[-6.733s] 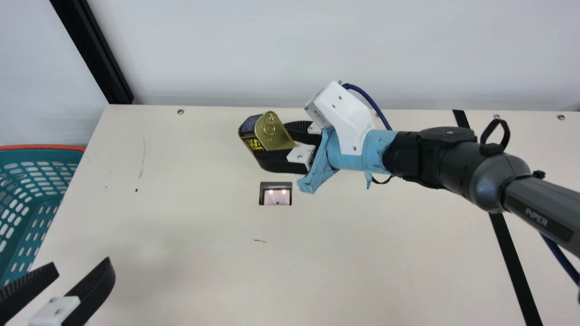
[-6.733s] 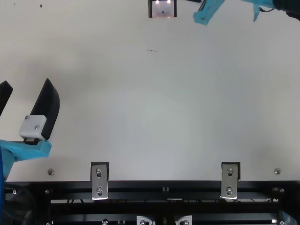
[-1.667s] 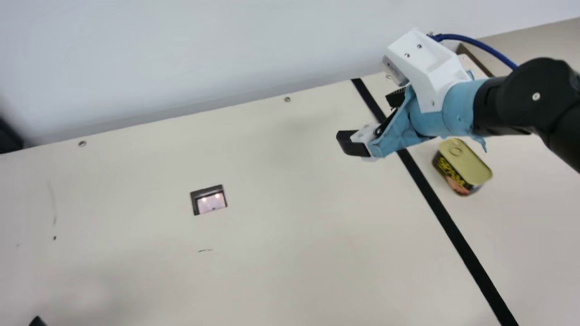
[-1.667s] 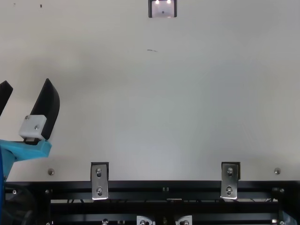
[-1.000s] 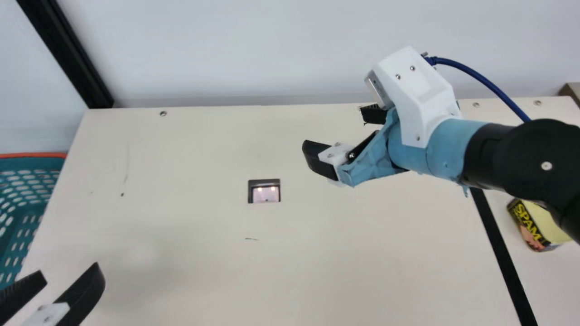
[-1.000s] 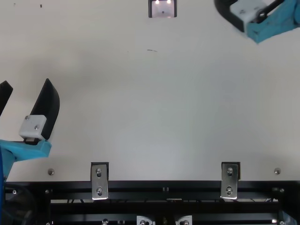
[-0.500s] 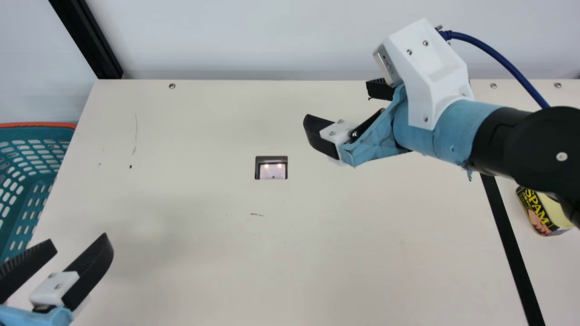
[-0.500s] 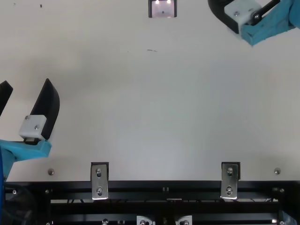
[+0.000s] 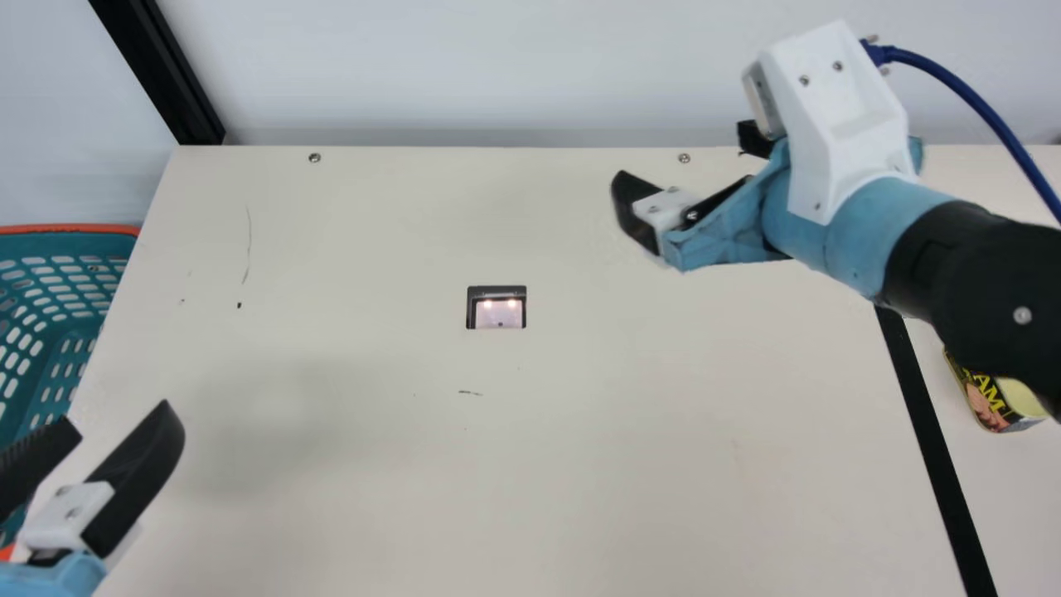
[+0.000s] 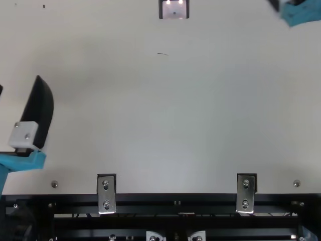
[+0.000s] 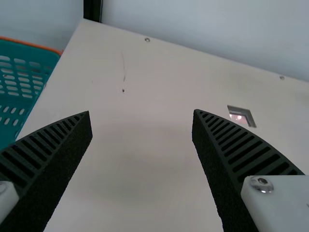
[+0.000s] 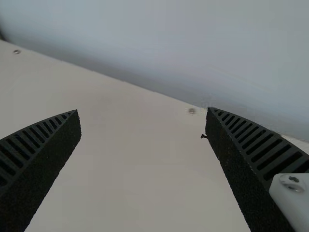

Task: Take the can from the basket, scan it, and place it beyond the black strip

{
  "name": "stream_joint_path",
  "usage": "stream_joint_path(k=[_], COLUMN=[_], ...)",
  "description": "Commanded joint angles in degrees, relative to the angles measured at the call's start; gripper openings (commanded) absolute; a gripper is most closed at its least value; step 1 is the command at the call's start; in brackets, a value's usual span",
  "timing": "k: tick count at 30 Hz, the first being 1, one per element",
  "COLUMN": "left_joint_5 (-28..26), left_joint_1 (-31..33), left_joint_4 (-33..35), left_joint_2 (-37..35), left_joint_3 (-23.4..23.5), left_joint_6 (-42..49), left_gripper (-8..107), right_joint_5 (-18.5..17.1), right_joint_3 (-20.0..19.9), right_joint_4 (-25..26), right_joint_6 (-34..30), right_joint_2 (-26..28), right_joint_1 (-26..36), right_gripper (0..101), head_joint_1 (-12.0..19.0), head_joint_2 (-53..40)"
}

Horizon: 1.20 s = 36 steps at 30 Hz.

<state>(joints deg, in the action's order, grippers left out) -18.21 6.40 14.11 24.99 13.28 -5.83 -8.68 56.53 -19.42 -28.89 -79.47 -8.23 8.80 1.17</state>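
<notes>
can, gold-topped, dark yellow-lettered label, left claw and right claw gaping wide, empty

Black-and-yellow can, pale gold top up, partly hidden, just right of black strip, teal orange-rimmed basket at left

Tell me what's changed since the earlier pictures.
The right hand has let go of the can, which moved right, past the black strip. That hand, now open, has moved right too. The left hand shifted slightly left, still open. Basket and scanner stayed put.
</notes>
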Motion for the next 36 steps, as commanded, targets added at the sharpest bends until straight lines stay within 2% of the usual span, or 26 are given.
stream_joint_path(k=[1,7,16,26,36], left_joint_5=[0.88,2.0,1.12,-0.51,-1.03], left_joint_1=[-0.29,-1.07,-1.85,-2.98,-3.32], left_joint_4=[0.5,2.14,3.0,-0.43,-1.05], left_joint_2=[-1.33,-4.59,-6.52,-8.7,-9.04], left_joint_3=[-0.27,-0.88,-1.16,-2.06,-2.24], left_joint_6=[-0.22,-0.32,0.02,2.87,3.53], left_gripper=[90,90,90,90,90], right_joint_5=[4.76,9.32,11.81,11.64,7.83], right_joint_3=[-2.84,-8.88,-17.68,-27.68,-35.72], right_joint_4=[4.41,7.84,7.46,5.69,6.18], right_joint_6=[4.65,8.87,9.93,9.92,12.59], right_joint_2=[1.54,7.28,17.86,30.31,43.73], right_joint_1=[1.55,5.79,8.74,10.01,10.87], right_gripper=[101,101,101,101,101], head_joint_1=[0.29,0.29,0.29,0.29,0.29], head_joint_2=[-0.31,-0.31,-0.31,-0.31,-0.31])
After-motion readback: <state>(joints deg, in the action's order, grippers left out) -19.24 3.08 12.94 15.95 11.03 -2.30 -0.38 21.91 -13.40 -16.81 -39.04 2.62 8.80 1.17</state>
